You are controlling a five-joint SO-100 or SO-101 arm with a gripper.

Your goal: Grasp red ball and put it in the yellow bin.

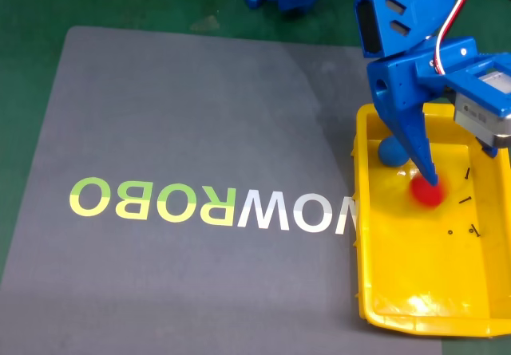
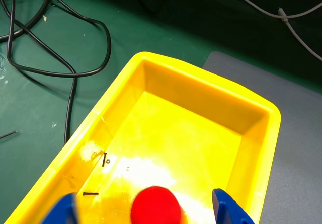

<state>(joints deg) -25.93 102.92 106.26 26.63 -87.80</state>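
My jaws are spread wide over the yellow bin (image 2: 274,133) — the red ball (image 2: 155,204) lies free btw them, on its floor.

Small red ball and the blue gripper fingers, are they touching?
Apart. The wrist view shows yellow bin floor between the red ball and each finger of the open gripper.
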